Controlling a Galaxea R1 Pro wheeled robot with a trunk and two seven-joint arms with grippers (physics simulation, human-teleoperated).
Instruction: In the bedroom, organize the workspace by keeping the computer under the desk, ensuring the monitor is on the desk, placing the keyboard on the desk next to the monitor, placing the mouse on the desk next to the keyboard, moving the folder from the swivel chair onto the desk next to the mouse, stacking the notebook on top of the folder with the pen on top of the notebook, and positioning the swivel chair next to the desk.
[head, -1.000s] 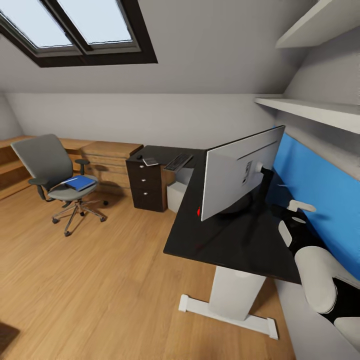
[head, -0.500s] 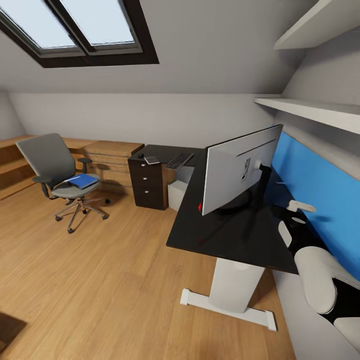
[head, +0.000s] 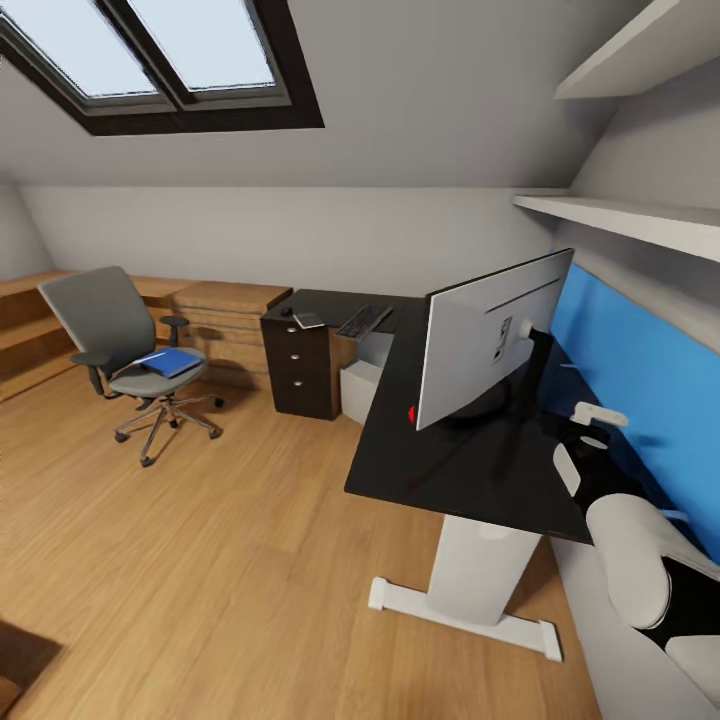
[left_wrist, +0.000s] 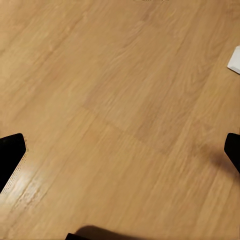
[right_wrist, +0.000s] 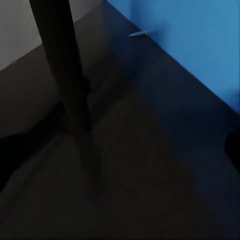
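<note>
Folder (head: 165, 361) lies on the swivel chair (head: 115, 340), far left, well apart from the tabletop (head: 470, 470) carrying monitor (head: 490, 340) and keyboard (head: 363, 320). Left fingers (left_wrist: 11, 155) spread wide, empty; right fingers' state cannot be told.

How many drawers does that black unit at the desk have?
3, stacked one above another in the black drawer unit at the desk's far end, each with a round knob. Its other sides face away.

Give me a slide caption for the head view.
Monitor on the black desk, keyboard at its far end, blue folder on the grey chair.
</note>
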